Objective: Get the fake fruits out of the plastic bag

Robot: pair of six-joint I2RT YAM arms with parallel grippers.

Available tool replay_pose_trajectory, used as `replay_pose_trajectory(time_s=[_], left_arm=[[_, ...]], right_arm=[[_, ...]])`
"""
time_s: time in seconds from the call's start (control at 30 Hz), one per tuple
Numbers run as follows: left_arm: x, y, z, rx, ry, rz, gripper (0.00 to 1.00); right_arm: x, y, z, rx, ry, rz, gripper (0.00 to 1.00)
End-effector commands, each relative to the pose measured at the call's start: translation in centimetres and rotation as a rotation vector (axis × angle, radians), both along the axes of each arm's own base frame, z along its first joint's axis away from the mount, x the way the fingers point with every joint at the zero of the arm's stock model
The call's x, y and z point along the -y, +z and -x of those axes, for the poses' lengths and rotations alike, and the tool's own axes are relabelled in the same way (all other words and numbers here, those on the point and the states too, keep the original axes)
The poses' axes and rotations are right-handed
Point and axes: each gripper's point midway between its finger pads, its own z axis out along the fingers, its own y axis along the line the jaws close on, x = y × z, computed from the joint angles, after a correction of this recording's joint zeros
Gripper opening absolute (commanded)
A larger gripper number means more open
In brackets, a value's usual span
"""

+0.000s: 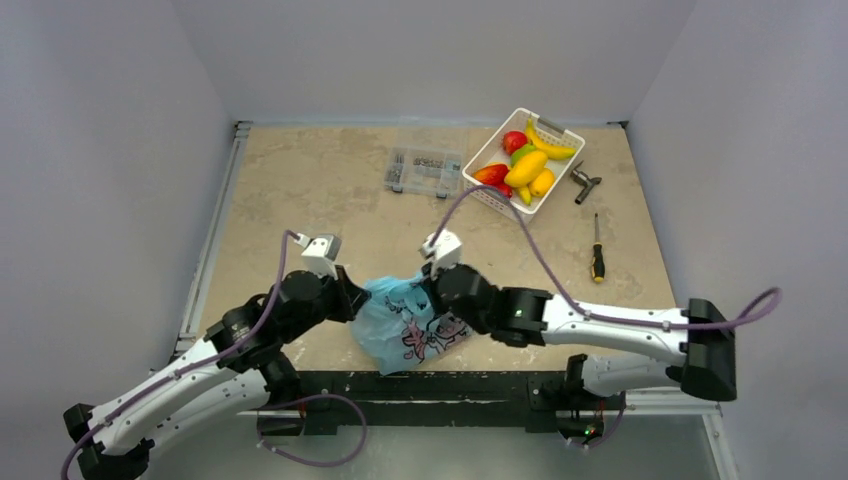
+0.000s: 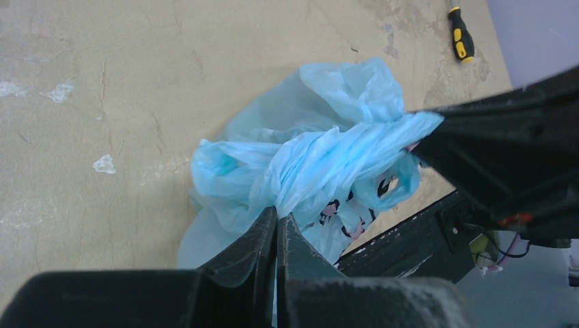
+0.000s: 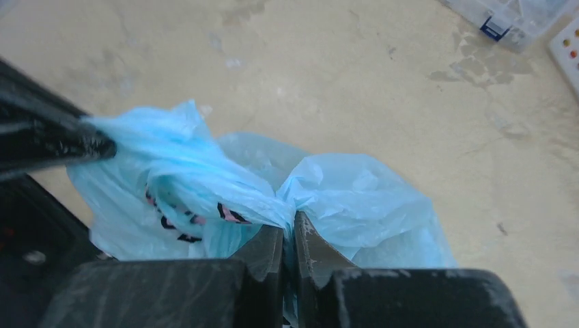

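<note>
The light blue plastic bag (image 1: 405, 322) with the pink-and-black print lies near the table's front edge, between my two grippers. My left gripper (image 1: 358, 295) is shut on the bag's left side; in the left wrist view (image 2: 276, 217) its jaws pinch bunched blue film (image 2: 321, 160). My right gripper (image 1: 428, 293) is shut on the bag's right side; in the right wrist view (image 3: 290, 229) its jaws pinch the film (image 3: 225, 181). The film is stretched between the two grippers. The dark red fruit and the green grapes are hidden; I see no fruit inside the bag.
A white basket (image 1: 488, 190) with a banana, mangoes and other fruit stands at the back right. A clear parts box (image 1: 424, 171) lies left of it. A yellow-handled screwdriver (image 1: 597, 258) and a metal tool (image 1: 584, 184) lie at the right.
</note>
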Motion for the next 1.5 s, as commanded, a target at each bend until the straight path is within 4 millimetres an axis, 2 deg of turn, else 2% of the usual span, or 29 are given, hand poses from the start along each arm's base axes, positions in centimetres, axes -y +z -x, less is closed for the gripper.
replay_pose_trajectory(time_s=[0.0, 0.07, 0.13, 0.23, 0.33, 0.37, 0.43, 0.57, 0.67, 0.77, 0.8, 0.93, 1.03, 1.1, 1.17, 1.2, 1.27, 1.37, 1.47], left_arm=[[-2.0, 0.1, -0.4, 0.035, 0.093, 0.012, 0.0], [-2.8, 0.0, -0.3, 0.05, 0.119, 0.024, 0.0], [-3.1, 0.0, -0.3, 0.058, 0.132, 0.036, 0.0], [-3.0, 0.2, -0.1, 0.053, 0.131, 0.058, 0.0], [-2.6, 0.5, 0.0, 0.053, 0.119, 0.076, 0.0], [-2.5, 0.6, 0.0, 0.056, 0.11, 0.078, 0.0], [-2.2, 1.0, 0.1, 0.065, 0.084, 0.079, 0.0], [-1.2, 1.3, 0.7, 0.049, 0.016, 0.069, 0.0], [-0.7, 1.1, 0.9, 0.034, -0.012, 0.063, 0.0], [-0.4, 1.1, 1.0, 0.039, -0.03, 0.071, 0.0], [-0.3, 1.1, 1.0, 0.04, -0.034, 0.07, 0.0], [-0.3, 1.3, 1.0, 0.039, -0.042, 0.06, 0.0], [-0.1, 1.5, 1.0, 0.036, -0.048, 0.057, 0.0], [0.0, 1.5, 1.0, 0.031, -0.051, 0.053, 0.0], [0.0, 1.6, 1.1, 0.026, -0.054, 0.051, 0.0], [0.0, 1.6, 1.1, 0.024, -0.054, 0.051, 0.0], [-0.1, 1.5, 1.2, 0.021, -0.051, 0.053, 0.0], [-0.1, 1.3, 1.2, 0.014, -0.047, 0.052, 0.0], [-0.2, 1.2, 1.3, 0.008, -0.042, 0.054, 0.0]], right_arm=[[0.8, 5.6, -2.0, -0.175, -0.081, -0.658, 0.0], [2.2, 8.2, -1.0, -0.22, -0.006, -0.912, 0.0], [3.3, 8.7, -0.4, -0.25, 0.023, -1.06, 0.0], [4.0, 8.0, 0.1, -0.316, 0.018, -1.166, 0.0], [4.1, 6.3, -0.2, -0.346, -0.019, -1.161, 0.0], [4.2, 5.7, -0.4, -0.344, -0.039, -1.13, 0.01], [4.3, 5.3, -0.9, -0.302, -0.051, -1.047, 0.12], [5.3, 4.5, -2.4, -0.176, -0.073, -0.696, 0.37], [6.2, 5.0, -2.8, -0.114, -0.046, -0.488, 0.56], [6.1, 5.7, -2.5, -0.092, 0.046, -0.338, 0.69], [6.4, 6.8, -2.9, -0.054, 0.056, -0.294, 0.72], [5.4, 9.2, -2.1, -0.027, 0.192, -0.212, 0.84], [3.5, 10.1, -1.3, -0.007, 0.315, -0.156, 0.87], [2.2, 9.8, -0.8, 0.027, 0.333, -0.076, 0.89], [0.8, 8.5, -0.4, 0.055, 0.35, 0.053, 0.89], [0.5, 8.0, -0.7, 0.061, 0.333, 0.102, 0.97], [0.1, 6.8, -1.5, 0.076, 0.29, 0.196, 0.99], [-0.7, 5.0, -1.8, 0.081, 0.277, 0.294, 0.98], [-1.0, 4.8, -2.7, 0.093, 0.21, 0.291, 0.88]])
